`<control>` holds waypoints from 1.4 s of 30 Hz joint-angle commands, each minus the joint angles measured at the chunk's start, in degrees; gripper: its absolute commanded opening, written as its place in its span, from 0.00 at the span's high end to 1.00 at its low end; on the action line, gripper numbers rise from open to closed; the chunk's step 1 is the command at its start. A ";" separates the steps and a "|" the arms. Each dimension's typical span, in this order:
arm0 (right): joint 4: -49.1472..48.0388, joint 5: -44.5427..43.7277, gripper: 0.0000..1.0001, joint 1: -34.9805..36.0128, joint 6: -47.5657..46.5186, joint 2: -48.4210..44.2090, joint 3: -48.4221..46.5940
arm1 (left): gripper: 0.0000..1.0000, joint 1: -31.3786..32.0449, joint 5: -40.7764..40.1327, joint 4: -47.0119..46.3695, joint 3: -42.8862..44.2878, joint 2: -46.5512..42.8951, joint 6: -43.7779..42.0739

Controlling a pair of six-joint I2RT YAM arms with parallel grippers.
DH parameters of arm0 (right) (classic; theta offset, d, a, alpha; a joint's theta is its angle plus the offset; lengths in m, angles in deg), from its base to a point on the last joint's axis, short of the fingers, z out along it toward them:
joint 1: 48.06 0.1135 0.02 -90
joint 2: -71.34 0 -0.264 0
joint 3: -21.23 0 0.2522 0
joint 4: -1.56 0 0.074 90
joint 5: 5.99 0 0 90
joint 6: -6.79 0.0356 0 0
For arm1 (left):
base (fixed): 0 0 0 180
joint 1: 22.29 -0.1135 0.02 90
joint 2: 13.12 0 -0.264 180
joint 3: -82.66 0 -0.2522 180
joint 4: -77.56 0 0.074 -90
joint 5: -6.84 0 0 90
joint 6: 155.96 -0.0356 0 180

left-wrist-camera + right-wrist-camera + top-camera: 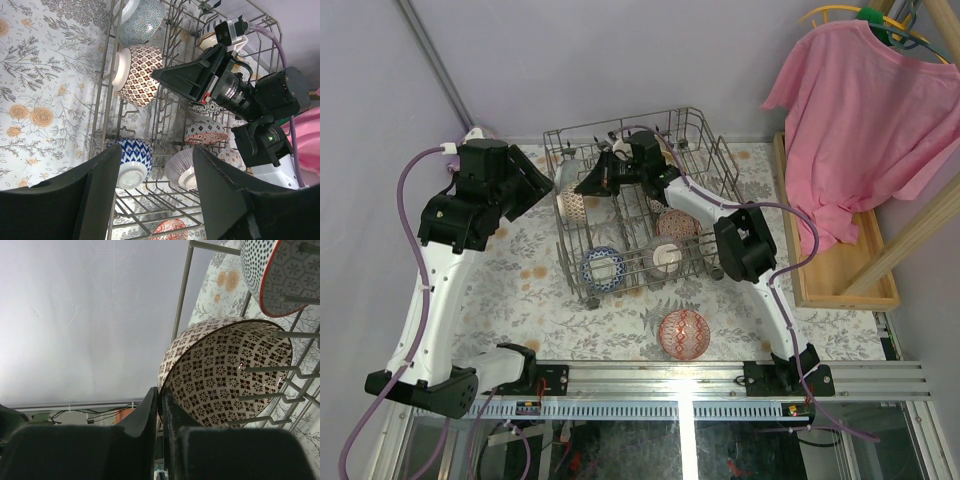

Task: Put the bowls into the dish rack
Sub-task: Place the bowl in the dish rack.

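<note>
Dish rack [724, 158], bowls [603, 267] inside (brown bowl [225, 375] in right fingers [144, 416])

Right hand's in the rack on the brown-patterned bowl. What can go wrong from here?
1. The right hand pinches only the thin rim of the brown-patterned bowl; it may slip or tip against the tines on release.
2. The open left hand hovers close over the dish rack near the right arm; they might collide on withdrawal.
</note>
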 commanded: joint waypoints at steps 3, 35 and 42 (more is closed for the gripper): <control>5.23 -3.09 0.96 0.24 -5.16 -0.76 -4.41 | 0.41 -0.45 0.17 -0.87 1.16 0.27 -0.53; 12.22 -6.09 0.55 -0.27 -6.83 4.39 -14.17 | 0.41 -0.49 0.62 -1.93 0.03 1.43 -0.05; 17.51 -7.67 0.47 -1.19 -12.65 0.40 -13.50 | 0.39 -0.48 0.68 -1.67 1.24 1.61 -0.18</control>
